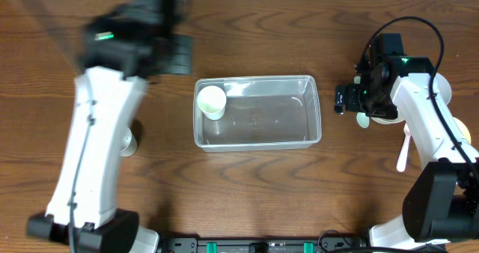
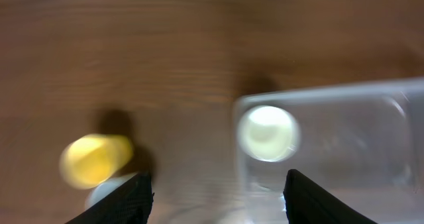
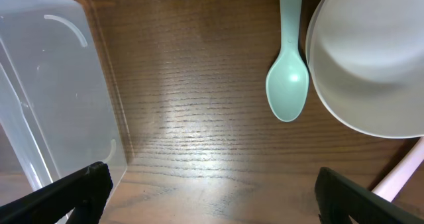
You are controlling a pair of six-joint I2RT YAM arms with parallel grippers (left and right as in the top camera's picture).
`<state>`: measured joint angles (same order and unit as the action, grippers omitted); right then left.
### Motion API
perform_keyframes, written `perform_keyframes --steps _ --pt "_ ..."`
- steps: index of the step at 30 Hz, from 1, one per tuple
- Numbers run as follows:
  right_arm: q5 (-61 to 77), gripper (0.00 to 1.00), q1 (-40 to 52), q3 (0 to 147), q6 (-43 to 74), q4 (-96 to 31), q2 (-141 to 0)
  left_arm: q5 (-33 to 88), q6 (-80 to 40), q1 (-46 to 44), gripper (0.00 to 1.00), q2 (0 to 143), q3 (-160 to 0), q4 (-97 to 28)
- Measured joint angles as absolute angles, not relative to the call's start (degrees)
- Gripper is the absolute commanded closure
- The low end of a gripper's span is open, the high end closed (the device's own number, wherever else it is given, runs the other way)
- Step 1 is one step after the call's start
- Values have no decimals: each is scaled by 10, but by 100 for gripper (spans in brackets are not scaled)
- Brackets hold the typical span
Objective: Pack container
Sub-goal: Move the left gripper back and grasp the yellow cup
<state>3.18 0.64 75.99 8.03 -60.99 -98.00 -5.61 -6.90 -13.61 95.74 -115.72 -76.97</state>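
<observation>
The clear plastic container (image 1: 299, 126) stands mid-table and holds a pale cup (image 1: 211, 101) at its left end. My left gripper (image 1: 174, 55) is blurred, up and to the left of the container. In the left wrist view it is open and empty (image 2: 217, 204), above the container's left end (image 2: 358, 138) and the cup (image 2: 267, 132). My right gripper (image 1: 348, 99) is just right of the container. In the right wrist view it is open and empty (image 3: 212, 197) over bare wood, with the container's wall (image 3: 46, 85) at the left.
A mint-green spoon (image 3: 288, 85) lies next to a white bowl (image 3: 371, 58), with a pink spoon (image 3: 401, 174) beside them, right of the container. A yellow cup (image 2: 93, 159) and a white object (image 2: 106, 187) are left of the container, mostly under my left arm.
</observation>
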Motion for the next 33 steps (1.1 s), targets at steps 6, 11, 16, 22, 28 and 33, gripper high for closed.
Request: perform_keyframes --steps 6,11,16,22,28,33 --pt "32 1 6 760 80 -610 -980 -58 -105 23 35 975 -1117 -774" --pt "32 1 6 760 80 -610 -980 -19 -118 105 35 1022 -1015 -728" --pt "32 1 6 760 80 -610 -980 0 -121 141 35 1063 -918 -670" --pt "32 1 6 760 80 -610 -980 10 -122 149 39 1117 -877 -645" --pt "32 1 6 760 80 -612 -980 13 -126 149 79 1156 -877 -625" --pt "32 1 6 760 80 -613 -980 13 -124 149 94 1159 -878 -615"
